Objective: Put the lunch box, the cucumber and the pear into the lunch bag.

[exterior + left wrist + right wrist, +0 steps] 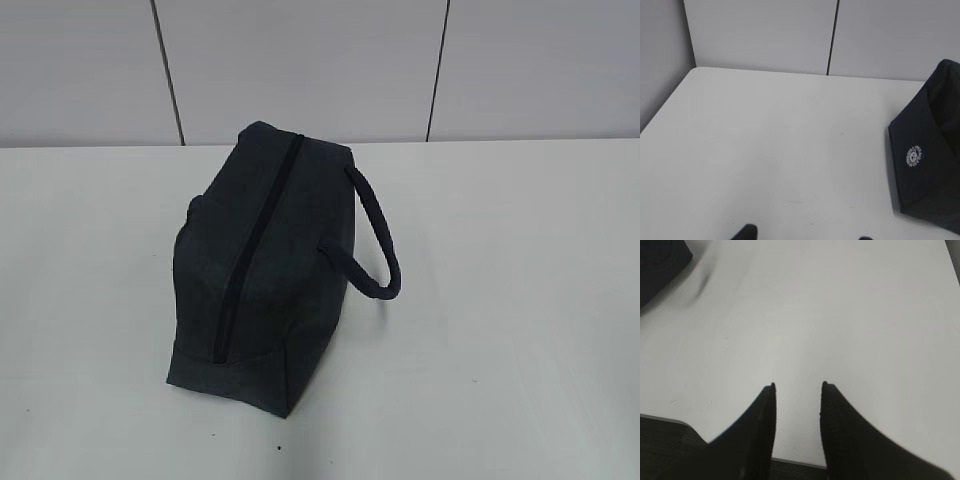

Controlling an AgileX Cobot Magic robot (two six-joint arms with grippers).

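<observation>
The dark navy lunch bag [265,265] stands in the middle of the white table, its long zipper [255,250] closed along the top and its padded loop handle [375,240] hanging to the right. An end panel of the lunch bag [930,150] with a round white logo fills the right edge of the left wrist view; a corner of the lunch bag [660,265] shows top left in the right wrist view. The left gripper [805,235] is open over bare table, only its fingertips showing. Empty and open, the right gripper [797,385] hovers near the table's front edge. Lunch box, cucumber and pear are out of view.
Grey wall panels [300,60] stand behind the table. The table's left edge [665,102] meets a side wall in the left wrist view. The front table edge [670,420] shows under the right gripper. No arm shows in the exterior view.
</observation>
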